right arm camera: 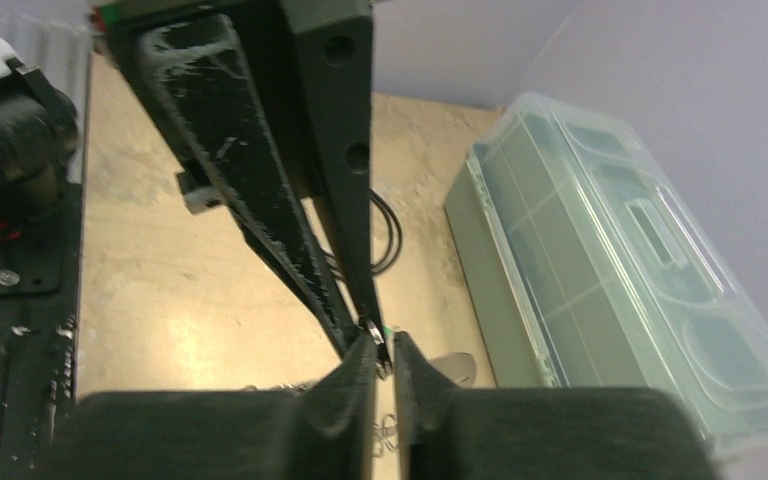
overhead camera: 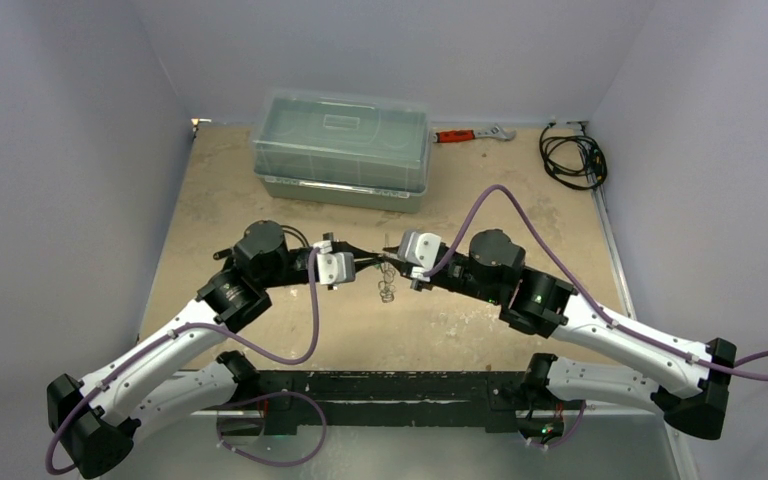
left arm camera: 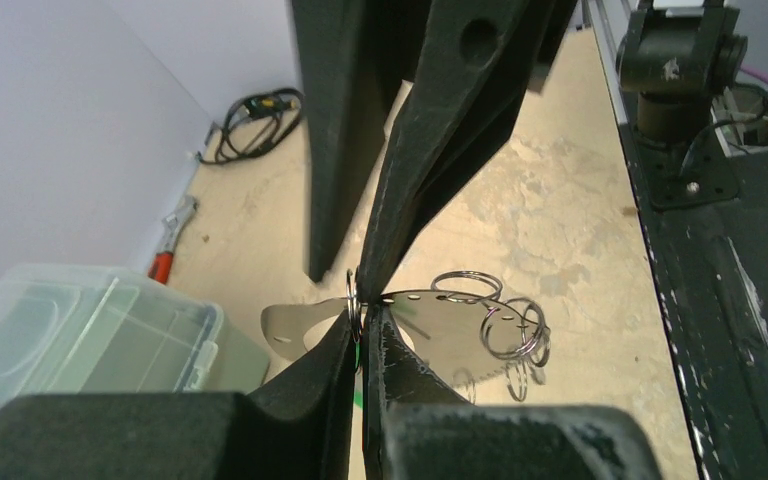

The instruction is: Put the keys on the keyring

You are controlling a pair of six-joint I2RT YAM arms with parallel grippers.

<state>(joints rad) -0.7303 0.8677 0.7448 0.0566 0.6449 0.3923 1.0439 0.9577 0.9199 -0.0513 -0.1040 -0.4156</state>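
Note:
My two grippers meet tip to tip above the middle of the table. The left gripper [overhead camera: 375,261] [left arm camera: 365,325] is shut on the green-headed key, which shows only as a green sliver [left arm camera: 357,356] [right arm camera: 387,329] between its fingers. The right gripper [overhead camera: 388,262] [right arm camera: 384,350] is opening to let go of a thin wire ring of the keyring [left arm camera: 352,297] right at the left fingertips. The flat pale oval tag [left arm camera: 447,335] [right arm camera: 455,366] hangs behind the tips. Several linked wire rings [left arm camera: 484,330] [overhead camera: 387,290] dangle from it. The silver keys are not visible.
A clear lidded plastic box [overhead camera: 341,148] stands at the back centre. A red-handled wrench [overhead camera: 470,134] lies to its right. A black coiled cable [overhead camera: 572,158] lies in the back right corner. Walls enclose the table on three sides.

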